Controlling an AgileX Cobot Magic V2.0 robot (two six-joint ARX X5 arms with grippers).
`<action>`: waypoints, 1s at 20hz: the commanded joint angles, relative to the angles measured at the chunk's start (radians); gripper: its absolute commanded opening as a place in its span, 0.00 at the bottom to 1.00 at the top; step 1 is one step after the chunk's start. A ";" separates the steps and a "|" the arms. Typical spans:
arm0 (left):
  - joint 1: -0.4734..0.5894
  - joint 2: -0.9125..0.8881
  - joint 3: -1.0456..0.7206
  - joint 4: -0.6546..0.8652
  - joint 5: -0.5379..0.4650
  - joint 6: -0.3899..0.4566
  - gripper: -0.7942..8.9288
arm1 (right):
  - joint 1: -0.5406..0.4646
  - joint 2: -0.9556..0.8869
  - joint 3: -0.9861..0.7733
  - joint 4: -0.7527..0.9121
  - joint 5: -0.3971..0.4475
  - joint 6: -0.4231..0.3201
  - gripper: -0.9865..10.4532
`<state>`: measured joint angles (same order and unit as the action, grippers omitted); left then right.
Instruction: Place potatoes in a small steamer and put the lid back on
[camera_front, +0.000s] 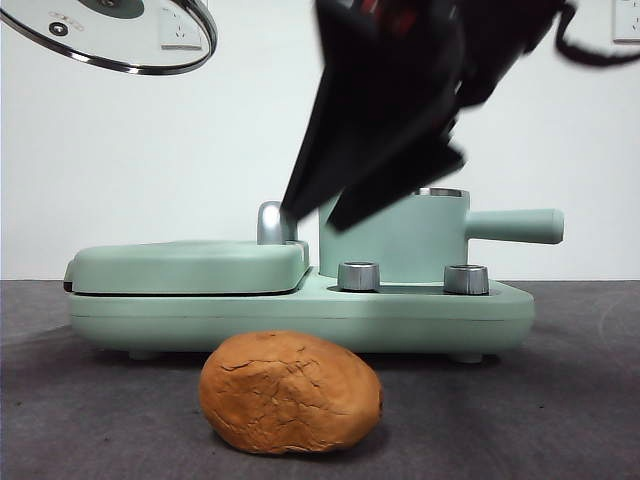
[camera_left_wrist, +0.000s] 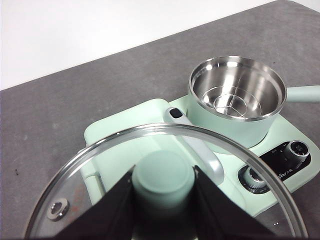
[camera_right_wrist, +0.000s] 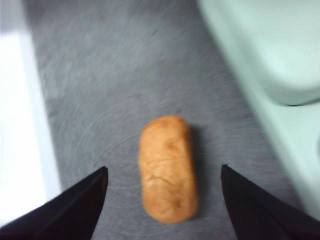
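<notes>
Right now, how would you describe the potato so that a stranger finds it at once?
Find the wide mint-green cooker on the grey table. On the table just in front of it lies the potato. It is the only orange-brown thing there, an oblong lump with cracked, matte skin, and the open right pincer hangs over it.

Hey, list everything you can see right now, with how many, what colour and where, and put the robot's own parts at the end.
potato: one, orange-brown, on the table in front of the cooker base.
small steamer: one, mint-green with steel inside, open, standing on the cooker base.
lid: one, clear glass with steel rim, held up in the air off the pot.
griddle: one, mint-green, closed, beside the steamer.
knobs: two, silver, on the base front.
table: one, dark grey.
left gripper: black, clamped on the lid's knob.
right gripper: black, open, above the potato.
</notes>
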<state>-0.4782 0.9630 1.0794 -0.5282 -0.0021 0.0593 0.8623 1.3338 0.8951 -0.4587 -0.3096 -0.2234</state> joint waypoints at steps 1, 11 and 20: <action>-0.002 0.004 0.016 0.029 -0.002 0.004 0.09 | 0.032 0.064 0.010 0.017 0.012 -0.078 0.41; 0.000 0.004 0.016 0.028 -0.002 0.004 0.09 | 0.059 0.249 0.010 0.082 0.105 -0.157 0.41; 0.001 0.004 0.016 0.028 -0.002 0.004 0.09 | 0.064 0.245 0.010 0.064 0.057 -0.115 0.30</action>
<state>-0.4751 0.9634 1.0794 -0.5285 -0.0021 0.0593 0.9146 1.5768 0.8951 -0.3985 -0.2466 -0.3580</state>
